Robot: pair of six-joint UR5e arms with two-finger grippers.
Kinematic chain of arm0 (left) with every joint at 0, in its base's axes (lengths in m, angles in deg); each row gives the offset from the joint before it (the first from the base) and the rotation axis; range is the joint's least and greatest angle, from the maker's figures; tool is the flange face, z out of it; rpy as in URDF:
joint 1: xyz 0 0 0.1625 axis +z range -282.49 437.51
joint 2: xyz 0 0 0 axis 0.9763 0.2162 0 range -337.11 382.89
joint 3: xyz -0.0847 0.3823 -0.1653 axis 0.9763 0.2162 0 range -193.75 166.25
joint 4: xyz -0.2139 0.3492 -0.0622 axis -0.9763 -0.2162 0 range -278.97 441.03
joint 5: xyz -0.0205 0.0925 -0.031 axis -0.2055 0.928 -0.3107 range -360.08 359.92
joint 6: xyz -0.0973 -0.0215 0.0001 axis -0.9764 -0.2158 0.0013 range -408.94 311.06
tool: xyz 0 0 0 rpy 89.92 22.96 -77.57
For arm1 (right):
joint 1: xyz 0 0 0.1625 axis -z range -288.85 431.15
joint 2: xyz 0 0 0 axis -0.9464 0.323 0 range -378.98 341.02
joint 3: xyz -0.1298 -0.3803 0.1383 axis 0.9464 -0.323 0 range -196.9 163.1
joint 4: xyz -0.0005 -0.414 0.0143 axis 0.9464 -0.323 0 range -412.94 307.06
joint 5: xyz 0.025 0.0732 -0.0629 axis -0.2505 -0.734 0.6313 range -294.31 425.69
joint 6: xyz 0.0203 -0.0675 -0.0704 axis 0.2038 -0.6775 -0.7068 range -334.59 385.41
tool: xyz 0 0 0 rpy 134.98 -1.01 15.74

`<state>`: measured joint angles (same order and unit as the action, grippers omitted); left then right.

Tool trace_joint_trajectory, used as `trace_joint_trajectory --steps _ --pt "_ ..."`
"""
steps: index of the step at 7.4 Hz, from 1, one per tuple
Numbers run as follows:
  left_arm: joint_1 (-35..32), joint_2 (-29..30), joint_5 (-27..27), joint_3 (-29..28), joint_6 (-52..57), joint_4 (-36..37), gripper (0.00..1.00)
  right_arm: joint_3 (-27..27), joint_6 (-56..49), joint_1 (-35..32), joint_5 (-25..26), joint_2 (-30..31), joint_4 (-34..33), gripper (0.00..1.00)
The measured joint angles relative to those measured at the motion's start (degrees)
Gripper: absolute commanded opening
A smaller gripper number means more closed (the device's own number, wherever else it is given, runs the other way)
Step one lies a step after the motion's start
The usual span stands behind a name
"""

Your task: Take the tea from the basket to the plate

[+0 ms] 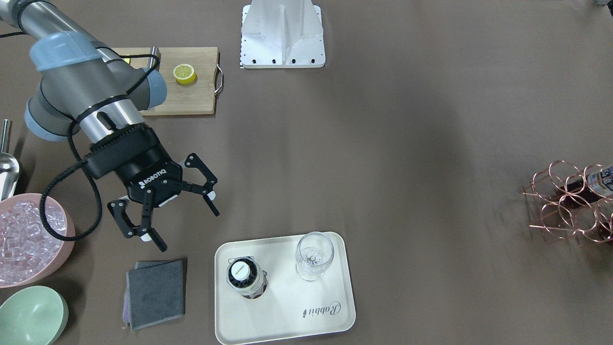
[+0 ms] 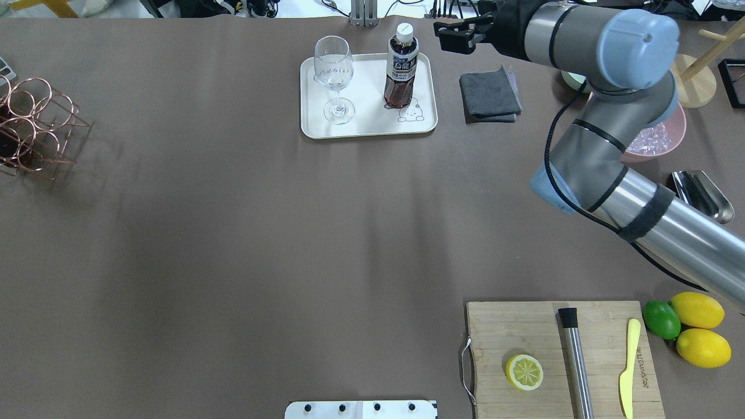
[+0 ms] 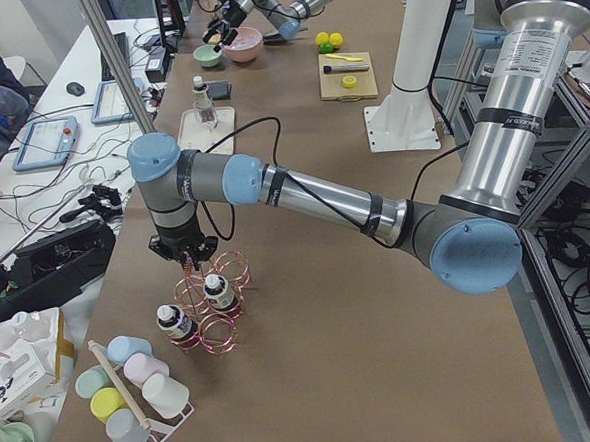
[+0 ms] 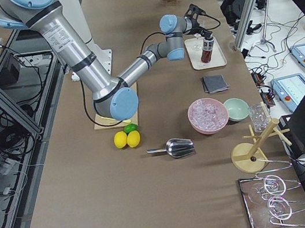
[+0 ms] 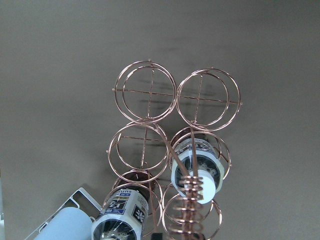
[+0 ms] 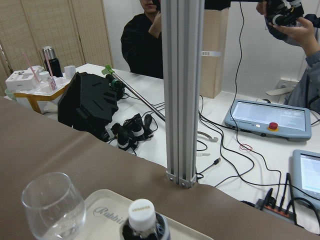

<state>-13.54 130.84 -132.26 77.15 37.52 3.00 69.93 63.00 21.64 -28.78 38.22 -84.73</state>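
Tea (image 1: 244,278) upright on plate (image 1: 287,318), just beside glass (image 1: 313,256), well apart from basket (image 1: 567,211). My right end effector (image 1: 189,230): jaws spread, empty, near plate. My left end effector (image 3: 187,263), over basket: cannot tell. Judgement: back off high, sparing cap and glass.

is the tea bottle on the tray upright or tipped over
Upright. The tea bottle stands on its base on the tray, white cap on top, beside the stemmed glass.
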Motion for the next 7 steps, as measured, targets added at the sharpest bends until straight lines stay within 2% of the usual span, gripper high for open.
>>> trace_joint_trajectory --steps 1,4,7 --pt "-0.04 0.21 0.05 -0.69 0.02 -0.8 0.0 3.59 0.02 -1.01 -0.9 3.36 -2.16 1.0" --pt "0.3 -0.09 0.08 -1.21 -0.48 -1.39 0.0 7.29 -1.09 -5.2 -7.39 11.94 -6.43 1.0" --pt "0.43 -0.2 0.08 -1.24 -0.75 -1.42 0.02 16.13 -2.72 -11.77 -15.74 23.09 -16.96 1.0"
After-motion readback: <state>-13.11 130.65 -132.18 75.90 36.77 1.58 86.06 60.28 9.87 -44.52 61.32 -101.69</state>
